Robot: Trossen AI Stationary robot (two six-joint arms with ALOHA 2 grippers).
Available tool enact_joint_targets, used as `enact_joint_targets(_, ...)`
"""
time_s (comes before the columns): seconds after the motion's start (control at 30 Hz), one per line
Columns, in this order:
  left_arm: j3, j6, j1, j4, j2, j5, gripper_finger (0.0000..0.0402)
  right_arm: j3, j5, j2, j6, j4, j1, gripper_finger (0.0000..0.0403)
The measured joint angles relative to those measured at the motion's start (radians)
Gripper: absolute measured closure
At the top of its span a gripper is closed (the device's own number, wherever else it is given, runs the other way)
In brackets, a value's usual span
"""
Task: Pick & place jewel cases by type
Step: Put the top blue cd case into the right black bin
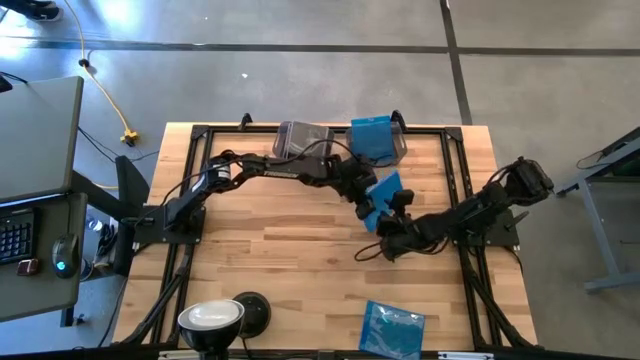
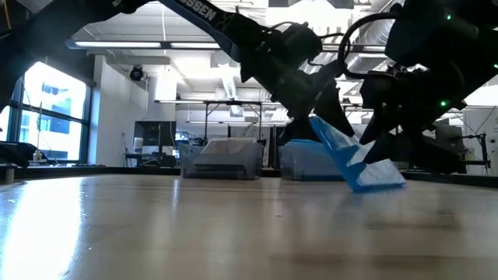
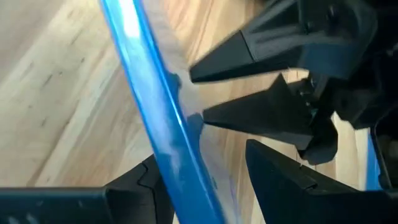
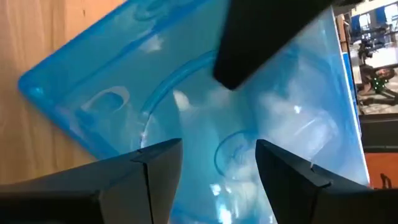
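High view: blue case (image 1: 381,198) mid-table between left gripper (image 1: 364,188) and right gripper (image 1: 393,222), for hand-over.
Low view: case tilted, one corner just above table (image 2: 156,225).
Left wrist view: fingers pinching case edge.
Right wrist view: fingers spread, facing case, not gripping.

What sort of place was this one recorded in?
Probably a robotics lab or workshop: a wooden table on a concrete floor, a desk with a keyboard beside it, and an open hall with ceiling strip lights and equipment racks behind.
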Motion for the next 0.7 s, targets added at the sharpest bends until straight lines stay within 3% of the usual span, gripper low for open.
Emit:
enact_joint_targets(0.13,0.000,0.003,0.002,-0.019,0.000,-0.007,0.0248,0.000,-0.002,-0.001,0.023,-0.008,0.011,0.0204)
enact_joint_targets(0.27,0.000,0.036,0.003,-0.027,0.000,-0.015,0.0293,0.000,0.003,-0.001,0.045,-0.020,0.025,0.0204)
enact_joint_targets(0.47,0.002,0.038,0.003,-0.024,-0.005,-0.007,0.0356,0.000,0.092,-0.001,0.021,-0.019,0.054,0.0203)
enact_joint_targets(0.7,0.003,0.039,0.003,-0.010,-0.006,-0.009,0.0375,0.077,0.163,-0.001,0.020,-0.094,0.136,0.0203)
